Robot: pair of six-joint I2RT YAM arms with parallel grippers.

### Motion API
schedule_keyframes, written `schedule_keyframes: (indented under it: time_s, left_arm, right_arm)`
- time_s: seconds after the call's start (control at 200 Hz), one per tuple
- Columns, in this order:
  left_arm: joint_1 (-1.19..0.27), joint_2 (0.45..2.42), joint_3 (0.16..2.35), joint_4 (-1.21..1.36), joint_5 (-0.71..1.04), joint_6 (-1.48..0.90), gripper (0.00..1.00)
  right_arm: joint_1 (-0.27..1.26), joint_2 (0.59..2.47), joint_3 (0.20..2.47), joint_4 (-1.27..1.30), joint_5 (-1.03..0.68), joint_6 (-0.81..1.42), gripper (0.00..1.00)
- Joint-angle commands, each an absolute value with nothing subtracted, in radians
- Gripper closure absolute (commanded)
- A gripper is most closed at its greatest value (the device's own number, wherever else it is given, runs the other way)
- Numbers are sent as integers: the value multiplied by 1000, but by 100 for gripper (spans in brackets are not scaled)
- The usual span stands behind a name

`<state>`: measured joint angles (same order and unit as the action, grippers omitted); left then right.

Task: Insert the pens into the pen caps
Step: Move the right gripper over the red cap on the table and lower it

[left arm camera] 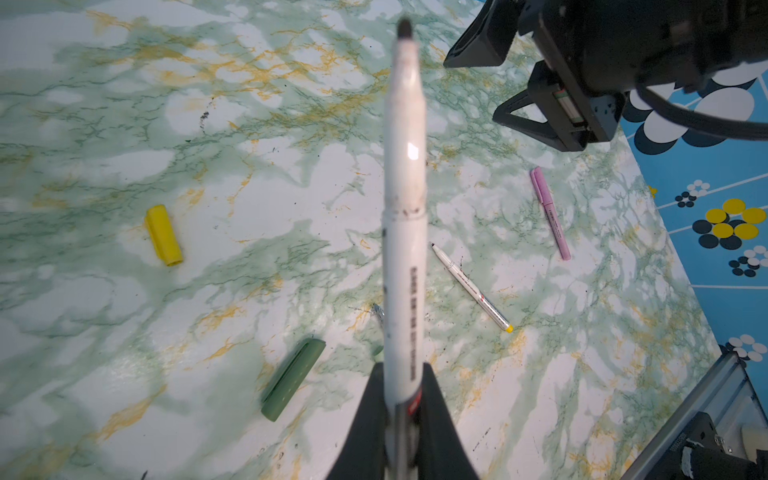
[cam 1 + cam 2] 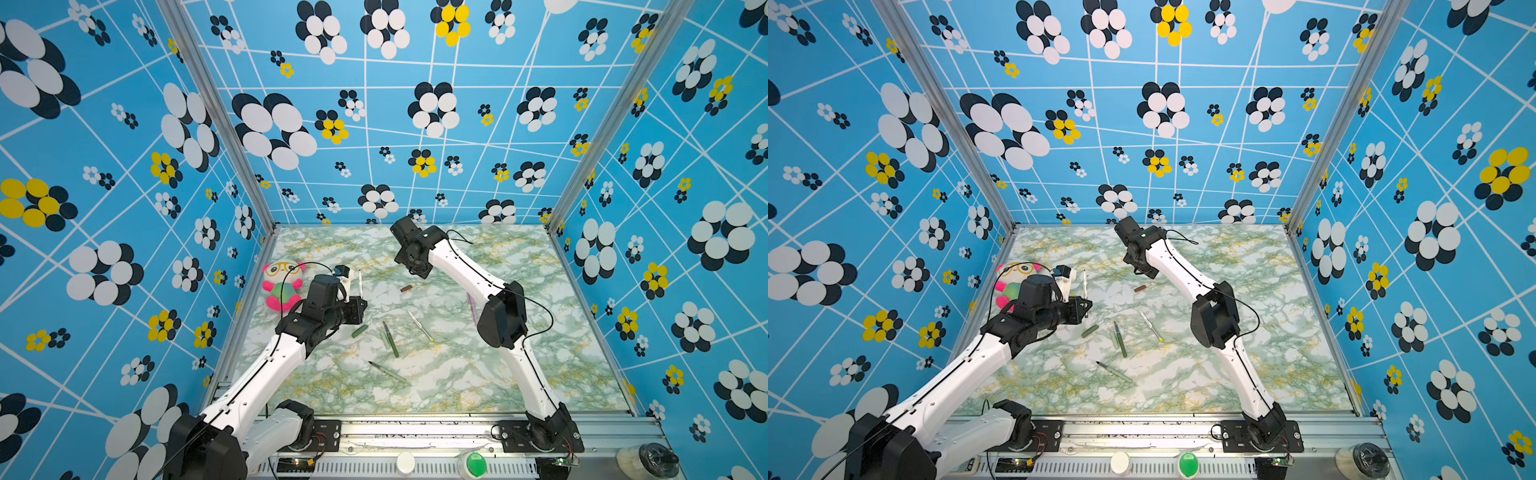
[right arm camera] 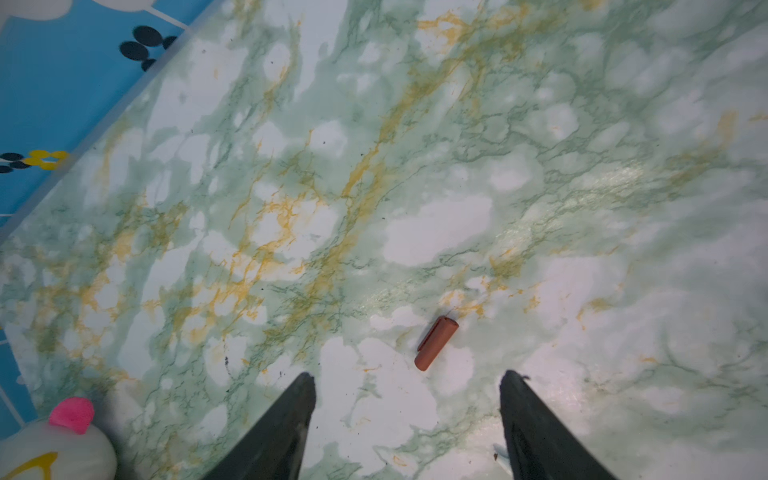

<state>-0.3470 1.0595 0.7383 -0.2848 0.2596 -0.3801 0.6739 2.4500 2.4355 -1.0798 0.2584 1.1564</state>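
On the left, the left hand [image 1: 403,376] is pressed together on the white pen [image 1: 405,174], pinching the rear of the barrel and holding it clear of the worktop [image 2: 478,374]. The pen's long axis runs crosswise to the hand. Its dark nib leads away from the hand, toward the back wall in both top views (how steeply it tilts I cannot tell). The pen looks light, stiff and glossy, so a pinch this far back may let it swivel once the nib meets resistance. On the other side, the whole front stays free for a cap.

Further right, lying flat near mid-worktop, is the brown cap [image 3: 436,343], probably this pen's mate. It looks small, hard and round, likely to roll or skid if nudged, though its clip should check that. I would take it across the middle, with the mouth left clear. Its rounded closed end seems to face the right hand, mouth away, and in both top views its axis runs nearly left to right.

Rightmost, the right hand [image 3: 409,376] hangs spread and empty, with the cap just ahead of it.
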Motion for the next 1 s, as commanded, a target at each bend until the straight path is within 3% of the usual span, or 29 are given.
schedule_keyframes:
  time_s: [0.0,0.44,0.85,0.995]
  left_arm:
    - [-347,1037,715,-261,254,-377,100]
    - [-370,1077,709,-206,271,-406,100]
    - [-380,1099,708,-193,264,-409,100]
    - [-380,1097,703,-187,259,-409,100]
  right_arm:
    - [675,2510,2482,-1190,226,1208,29]
    - [682,2590,2476,-1175,177,1210,40]
    - [690,2630,2473,-1140,144,1208,68]
    - [691,2652,2474,-1138,147,1202,72]
